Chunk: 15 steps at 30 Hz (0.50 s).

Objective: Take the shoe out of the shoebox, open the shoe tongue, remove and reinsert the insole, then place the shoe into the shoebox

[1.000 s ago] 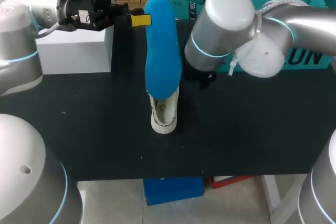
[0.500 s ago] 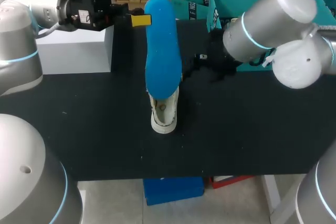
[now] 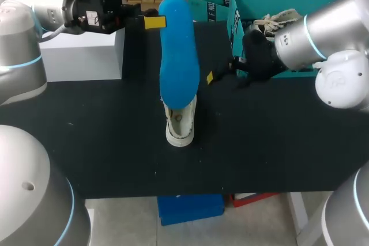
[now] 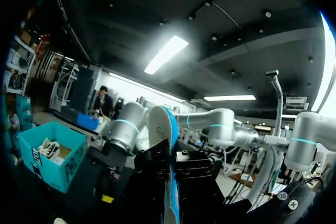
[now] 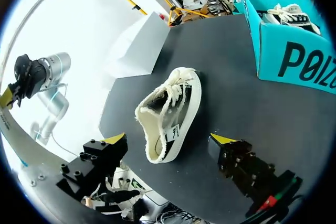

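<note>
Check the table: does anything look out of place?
The insole is out of the shoe, held in the air in the left gripper. The shoe sits on the table, outside the shoebox.

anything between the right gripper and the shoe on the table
Nothing. In the right wrist view the shoe lies ahead of the open right gripper, only bare black table around it.

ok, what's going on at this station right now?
The left gripper is shut on the blue insole and holds it up off the table. The white shoe lies on the table, outside the teal shoebox. The right gripper is open, between the shoe and the shoebox, and holds nothing. A second shoe sits in the box. The insole is out and not yet reinserted.
</note>
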Motion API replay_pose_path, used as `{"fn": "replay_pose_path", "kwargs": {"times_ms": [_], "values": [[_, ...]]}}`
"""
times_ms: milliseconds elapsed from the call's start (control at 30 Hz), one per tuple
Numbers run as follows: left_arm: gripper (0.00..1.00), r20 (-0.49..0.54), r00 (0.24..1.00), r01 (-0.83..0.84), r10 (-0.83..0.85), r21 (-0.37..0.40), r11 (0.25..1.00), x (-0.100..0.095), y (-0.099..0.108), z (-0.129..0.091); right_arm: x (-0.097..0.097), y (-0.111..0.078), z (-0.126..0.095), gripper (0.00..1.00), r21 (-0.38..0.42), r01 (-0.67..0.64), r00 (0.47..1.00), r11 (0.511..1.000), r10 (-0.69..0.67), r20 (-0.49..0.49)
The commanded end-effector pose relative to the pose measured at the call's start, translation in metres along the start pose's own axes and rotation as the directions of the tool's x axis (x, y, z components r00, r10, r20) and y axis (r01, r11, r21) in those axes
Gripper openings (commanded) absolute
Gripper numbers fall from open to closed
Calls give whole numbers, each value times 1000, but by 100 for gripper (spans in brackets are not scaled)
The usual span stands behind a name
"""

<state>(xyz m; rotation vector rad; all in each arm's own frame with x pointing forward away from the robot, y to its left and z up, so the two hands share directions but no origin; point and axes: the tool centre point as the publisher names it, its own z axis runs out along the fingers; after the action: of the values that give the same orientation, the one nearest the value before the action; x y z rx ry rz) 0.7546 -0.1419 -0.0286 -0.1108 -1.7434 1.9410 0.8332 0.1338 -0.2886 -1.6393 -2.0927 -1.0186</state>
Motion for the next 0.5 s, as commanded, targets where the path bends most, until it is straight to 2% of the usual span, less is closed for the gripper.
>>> {"fn": "replay_pose_path", "kwargs": {"times_ms": [33, 167, 233, 400, 500], "values": [[0, 2, 1000, -2, 2, 1, 1000, 0, 1, 0, -3, -1, 1, 100, -3, 2, 998, 1000, -2, -68], [0, 2, 1000, -2, 2, 1, 1000, 0, 1, 0, -3, -1, 1, 100, -3, 2, 998, 1000, -2, -68], [0, 2, 1000, -2, 2, 1, 1000, 0, 1, 0, -1, -2, -2, 100, 4, -8, 991, 1000, 8, -136], [0, 2, 1000, -2, 2, 1, 1000, 0, 1, 0, 4, 6, -10, 100, 1, -2, 979, 1000, 2, -202], [0, 2, 1000, -2, 2, 1, 1000, 0, 1, 0, 7, 10, -11, 100, 14, 8, 981, 1000, -5, -193]]}}
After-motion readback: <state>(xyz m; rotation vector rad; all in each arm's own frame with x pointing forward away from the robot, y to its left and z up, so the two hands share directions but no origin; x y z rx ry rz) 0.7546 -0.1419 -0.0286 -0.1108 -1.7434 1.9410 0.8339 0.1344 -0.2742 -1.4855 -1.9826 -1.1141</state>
